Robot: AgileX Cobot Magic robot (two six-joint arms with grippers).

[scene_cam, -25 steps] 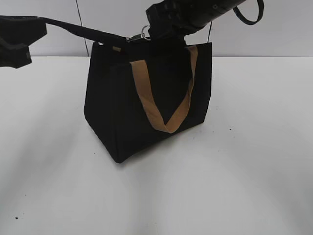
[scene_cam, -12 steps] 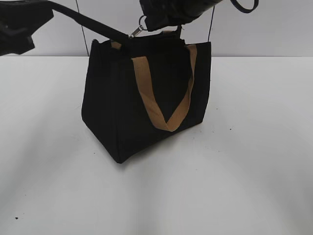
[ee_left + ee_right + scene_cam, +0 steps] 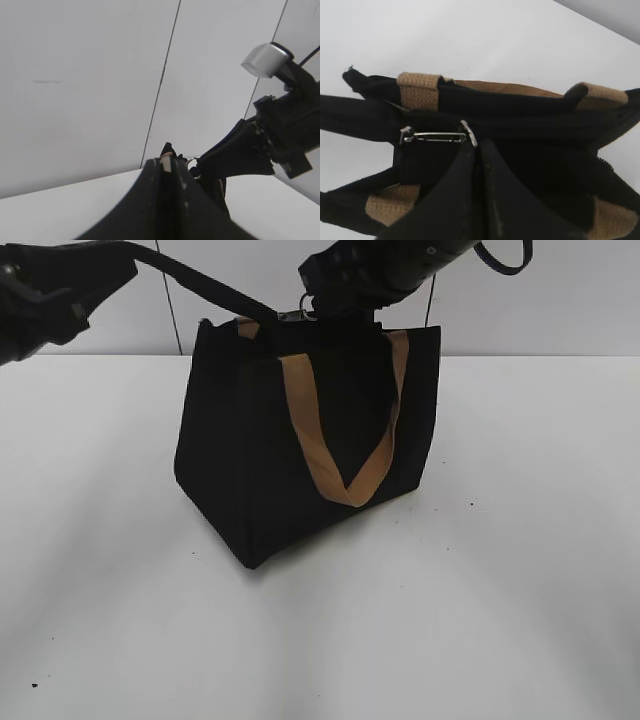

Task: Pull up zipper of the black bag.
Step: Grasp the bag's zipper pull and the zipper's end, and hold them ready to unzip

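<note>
The black bag (image 3: 250,460) stands upright on the white table, one tan handle (image 3: 320,455) hanging down its front. My right gripper (image 3: 315,308) is over the bag's top edge, shut on the silver zipper pull (image 3: 297,312). In the right wrist view the jaws (image 3: 476,146) pinch the end of the pull (image 3: 436,136) over the bag's top (image 3: 520,110); the zip track is mostly hidden. My left gripper (image 3: 125,255) is at the upper left, shut on a black strap (image 3: 200,282) that slants up from the bag's top left corner. Its jaws (image 3: 166,165) are closed.
The white table (image 3: 500,590) spreads around the bag on all sides. A pale panelled wall (image 3: 560,310) rises behind it. The right arm (image 3: 280,125) shows in the left wrist view, close to the left jaws.
My left gripper has risen and moved right, so the strap now slants up. The bag and my right gripper with the pull have barely moved.
</note>
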